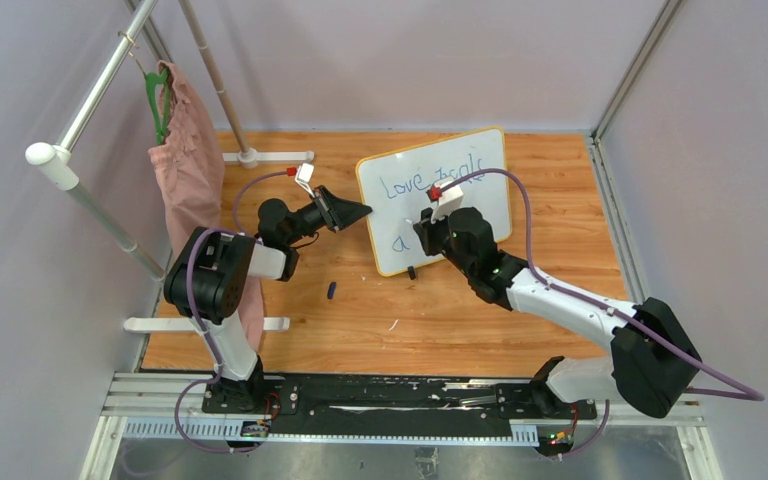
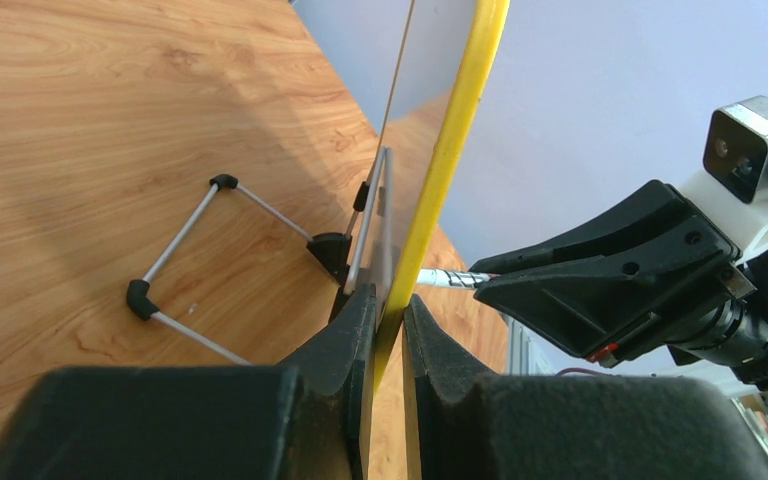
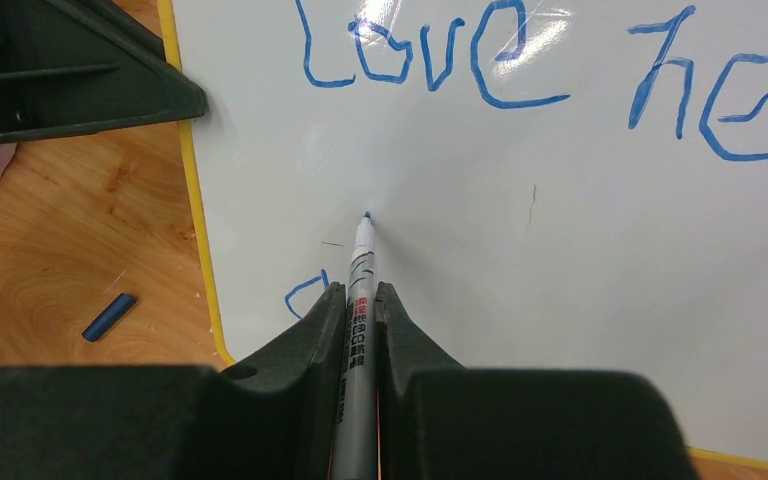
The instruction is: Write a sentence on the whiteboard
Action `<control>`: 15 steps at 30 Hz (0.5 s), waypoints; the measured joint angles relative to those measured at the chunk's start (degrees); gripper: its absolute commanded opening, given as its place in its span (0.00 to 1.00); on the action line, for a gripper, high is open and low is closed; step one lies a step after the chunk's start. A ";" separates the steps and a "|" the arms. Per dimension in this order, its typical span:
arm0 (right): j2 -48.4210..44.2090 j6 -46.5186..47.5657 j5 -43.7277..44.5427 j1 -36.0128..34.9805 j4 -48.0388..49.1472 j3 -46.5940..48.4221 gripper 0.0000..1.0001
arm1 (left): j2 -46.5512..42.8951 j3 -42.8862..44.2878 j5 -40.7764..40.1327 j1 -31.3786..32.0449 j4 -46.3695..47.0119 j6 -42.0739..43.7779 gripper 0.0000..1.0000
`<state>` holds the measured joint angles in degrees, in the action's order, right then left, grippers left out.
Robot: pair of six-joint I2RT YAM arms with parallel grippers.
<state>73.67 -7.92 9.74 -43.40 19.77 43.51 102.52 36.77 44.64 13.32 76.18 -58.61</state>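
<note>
Wooden desk [image 1: 440, 325] in a pale-walled booth, with the whiteboard [image 1: 405, 215] propped up on its wire stand [image 2: 175, 270] toward the back. Our left end effector [image 2: 388, 305] is pinched tight on the yellow rim at the board's left edge, we reckon to brace it so the pen pressure doesn't shove it over. The right end effector [image 3: 360, 295] is clamped on the marker [image 3: 359, 265], tip at the white surface just up and right of a lone "a". The sentence [image 1: 405, 186] has "Love" and most of a second word up top, so we'd guess "all" is underway. A small blue cap [image 3: 108, 317] lies on the wood beside the board
</note>
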 measured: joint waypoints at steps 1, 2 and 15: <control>0.00 -0.04 0.00 0.00 -0.09 -0.02 0.00 | 0.00 0.00 0.00 0.00 0.00 0.00 0.06; 0.00 -0.07 0.00 -0.02 -0.13 -0.02 0.00 | 0.00 -0.02 0.00 0.00 0.00 -0.02 0.06; -1.03 -1.57 0.00 -1.07 -1.51 -4.15 0.00 | 0.00 -0.15 -0.02 0.00 -0.04 0.04 0.06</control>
<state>72.64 -9.50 9.74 -44.47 18.26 39.35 102.52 36.62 44.62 13.32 76.14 -58.57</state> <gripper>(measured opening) 0.165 0.163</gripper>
